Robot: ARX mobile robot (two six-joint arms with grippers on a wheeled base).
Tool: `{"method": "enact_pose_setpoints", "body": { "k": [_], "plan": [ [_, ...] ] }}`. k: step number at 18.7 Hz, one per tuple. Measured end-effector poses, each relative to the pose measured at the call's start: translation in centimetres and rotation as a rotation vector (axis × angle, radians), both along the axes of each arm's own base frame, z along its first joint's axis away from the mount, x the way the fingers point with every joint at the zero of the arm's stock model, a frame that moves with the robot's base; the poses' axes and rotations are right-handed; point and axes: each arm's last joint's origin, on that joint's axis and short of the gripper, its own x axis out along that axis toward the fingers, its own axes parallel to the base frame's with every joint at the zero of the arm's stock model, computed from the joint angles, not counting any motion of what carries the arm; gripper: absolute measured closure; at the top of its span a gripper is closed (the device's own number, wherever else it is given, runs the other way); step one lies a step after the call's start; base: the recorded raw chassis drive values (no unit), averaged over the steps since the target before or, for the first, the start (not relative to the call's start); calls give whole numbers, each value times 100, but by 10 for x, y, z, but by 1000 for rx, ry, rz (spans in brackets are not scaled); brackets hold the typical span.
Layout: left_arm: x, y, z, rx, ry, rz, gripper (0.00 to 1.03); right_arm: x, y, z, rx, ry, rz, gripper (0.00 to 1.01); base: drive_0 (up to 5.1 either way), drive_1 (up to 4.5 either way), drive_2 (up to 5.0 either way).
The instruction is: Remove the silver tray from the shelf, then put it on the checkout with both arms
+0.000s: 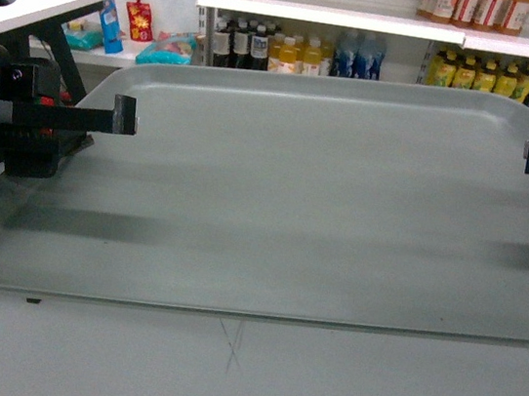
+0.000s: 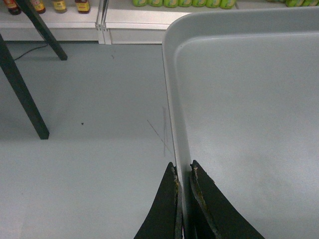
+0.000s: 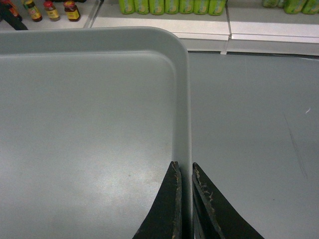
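Two grippers, left gripper (image 2: 183, 172), right gripper (image 3: 184, 169), apparently pinching one silver tray (image 1: 322, 206).

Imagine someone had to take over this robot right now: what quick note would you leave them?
Left gripper: shut on the left rim of the silver tray.
Right gripper: shut on the tray's right rim.
Tray: held by both arms, roughly level, in the air above the grey floor. It is off the shelf, which stands behind it with bottles.
Checkout: the white tabletop at the far left; the tray is not on it.
Done: tray taken off the shelf.
Left: carry it to the checkout, set it down flat, open both grippers.
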Motion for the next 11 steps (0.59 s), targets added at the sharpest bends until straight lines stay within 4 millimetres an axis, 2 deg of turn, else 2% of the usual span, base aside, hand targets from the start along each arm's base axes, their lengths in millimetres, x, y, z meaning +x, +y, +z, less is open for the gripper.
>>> {"method": "enact_pose_setpoints", "body": {
  "k": [3, 11],
  "plan": [
    [0, 0, -1, 1, 5, -1, 99, 0, 0, -1, -1, 6, -1, 98, 13, -390, 416],
    [0, 0, 0, 1, 4, -1, 99, 0, 0, -1, -2, 7, 0, 98, 0, 0, 0]
  ]
}}
